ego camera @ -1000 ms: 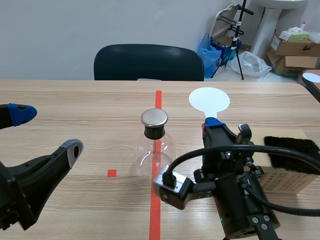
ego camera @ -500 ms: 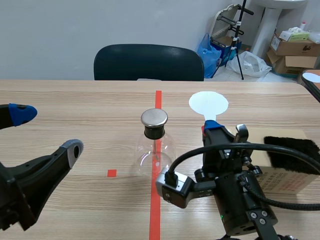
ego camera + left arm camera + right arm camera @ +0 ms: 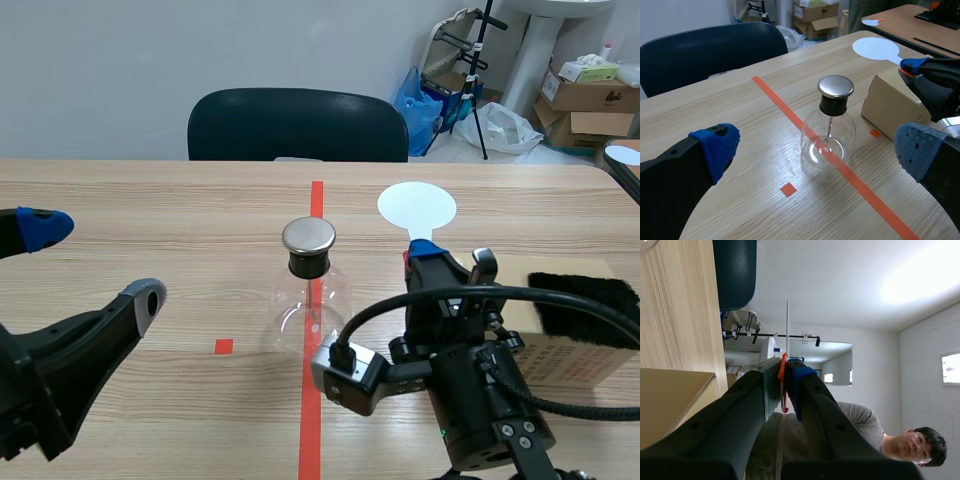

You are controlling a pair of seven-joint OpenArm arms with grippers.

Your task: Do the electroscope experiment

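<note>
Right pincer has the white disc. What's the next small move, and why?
Probably carry the right pincer toward the flask so the white disc nears its metal cap. The disc is gripped by its handle, raised, and apart from the cap.

Wooden table (image 3: pixel 150 220) — glass flask (image 3: pixel 310 300) mid-table, cardboard box (image 3: pixel 890 105) seemingly near it

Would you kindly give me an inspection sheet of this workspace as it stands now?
Surface: wooden table, orange-red tape marks.
Job's things: glass electroscope flask upright on the tape line; white disc paddle in the right end effector; black fur on a cardboard box.
Clutter: nothing seen.
End effectors: left end effector open, apart from the flask; right shut on the paddle's handle.
Cables: black cable loops over the right arm.
Surroundings: dark chair behind the table; boxes beyond.
</note>
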